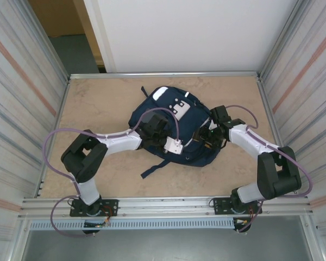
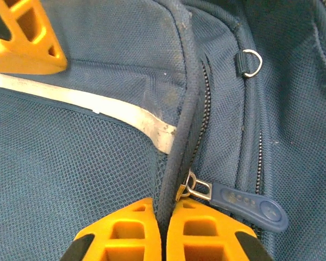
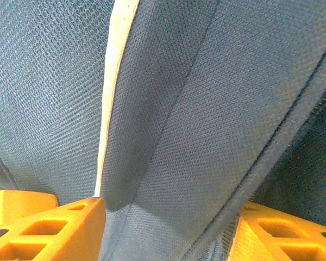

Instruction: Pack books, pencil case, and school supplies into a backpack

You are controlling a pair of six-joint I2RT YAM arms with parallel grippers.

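While shut, left claw (image 2: 164, 212) pinches backpack (image 2: 70, 163).

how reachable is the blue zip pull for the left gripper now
Probably yes: the zip pull lies uncovered right beside the left gripper, though that is shut on piping of the backpack.

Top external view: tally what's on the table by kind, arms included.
backpack: 1
robot arms: 2, the left arm and the right arm
Total: 3
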